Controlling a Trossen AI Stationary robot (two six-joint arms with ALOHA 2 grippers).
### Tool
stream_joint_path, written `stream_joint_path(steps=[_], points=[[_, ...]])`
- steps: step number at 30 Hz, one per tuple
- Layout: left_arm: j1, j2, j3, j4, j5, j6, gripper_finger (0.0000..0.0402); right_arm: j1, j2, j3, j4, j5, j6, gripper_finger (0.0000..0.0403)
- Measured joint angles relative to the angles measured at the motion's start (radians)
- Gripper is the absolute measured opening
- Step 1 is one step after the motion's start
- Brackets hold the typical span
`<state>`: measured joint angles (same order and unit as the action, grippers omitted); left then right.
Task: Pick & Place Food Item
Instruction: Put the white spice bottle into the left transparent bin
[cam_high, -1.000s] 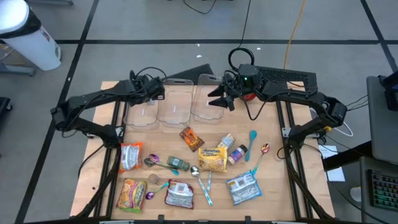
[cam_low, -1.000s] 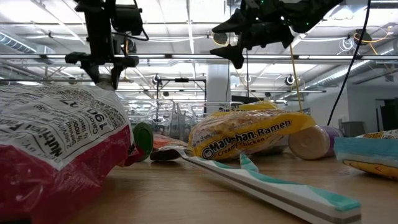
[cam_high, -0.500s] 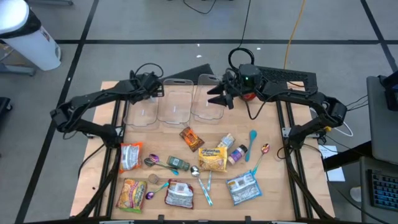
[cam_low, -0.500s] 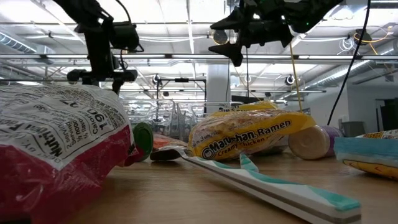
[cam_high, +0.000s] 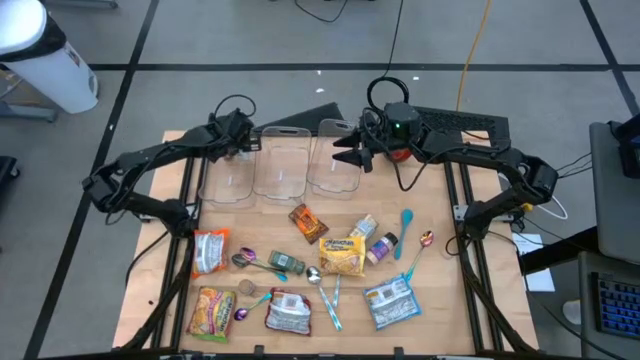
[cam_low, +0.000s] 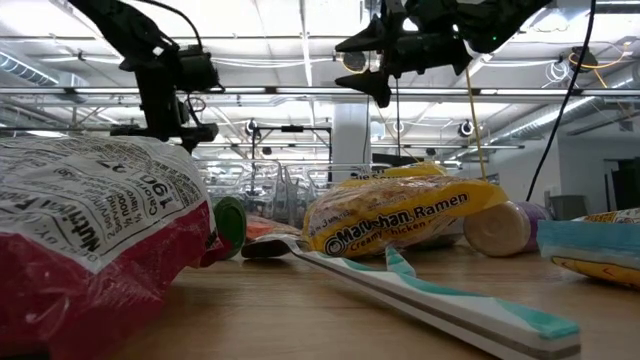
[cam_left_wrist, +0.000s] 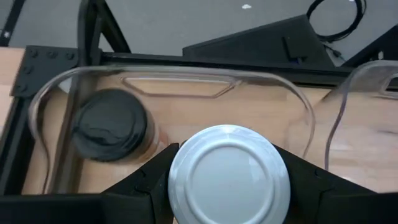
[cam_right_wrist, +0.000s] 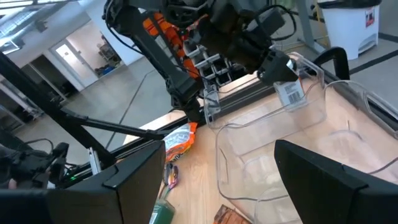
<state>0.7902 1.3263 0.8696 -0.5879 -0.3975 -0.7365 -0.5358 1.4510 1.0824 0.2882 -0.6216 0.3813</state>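
Three clear containers stand in a row at the table's far side: left (cam_high: 226, 178), middle (cam_high: 282, 172), right (cam_high: 334, 170). My left gripper (cam_high: 238, 138) hangs above the left container (cam_left_wrist: 186, 87), shut on a round item with a white end (cam_left_wrist: 229, 175). A dark-lidded jar (cam_left_wrist: 111, 127) stands inside that container. My right gripper (cam_high: 345, 155) hovers level above the right container, open, with nothing between its fingers (cam_right_wrist: 323, 180). The right wrist view also shows the left gripper's item, with a barcode label (cam_right_wrist: 290, 93). My left gripper pinches the round item between its two fingers (cam_left_wrist: 146, 183), which sit on opposite sides of its round wall (cam_left_wrist: 177, 180). The fingers slant down from the table's near left. The item is clear of the container, its white end facing the wrist.
The table's near half holds scattered food packets, among them a yellow ramen pack (cam_high: 342, 255), a red-and-white bag (cam_high: 211, 250) and a blue-white pouch (cam_high: 390, 302), along with spoons (cam_high: 406, 232) and small bottles (cam_high: 382, 245). Black frame rails (cam_high: 187, 200) run along both table sides.
My left gripper has carried the round item toward the table's far edge and a little down, over the left container, turning somewhat as it went. Its grip has not changed. My right gripper has stayed where it was.
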Motion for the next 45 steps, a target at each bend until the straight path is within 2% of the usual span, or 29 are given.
stream_joint_path(steps=[8,19,28,42,45], points=[[0.051,0.074,0.000,0.075,0.068,0.038,0.0203,0.000,0.000,0.000,0.000,0.026,0.016,0.0293],[0.053,0.137,0.001,0.094,0.046,0.051,0.0203,0.000,0.001,0.000,0.003,0.057,0.018,0.0293],[0.053,0.138,0.001,0.119,0.004,0.062,0.0203,0.000,0.001,0.000,0.004,0.074,0.015,0.0293],[0.053,0.138,0.001,0.121,-0.004,0.062,0.0203,0.000,0.001,0.000,0.003,0.075,-0.012,0.0293],[0.053,0.138,0.001,0.121,-0.004,0.073,0.0220,0.000,0.001,0.000,0.003,0.075,-0.019,0.0293]])
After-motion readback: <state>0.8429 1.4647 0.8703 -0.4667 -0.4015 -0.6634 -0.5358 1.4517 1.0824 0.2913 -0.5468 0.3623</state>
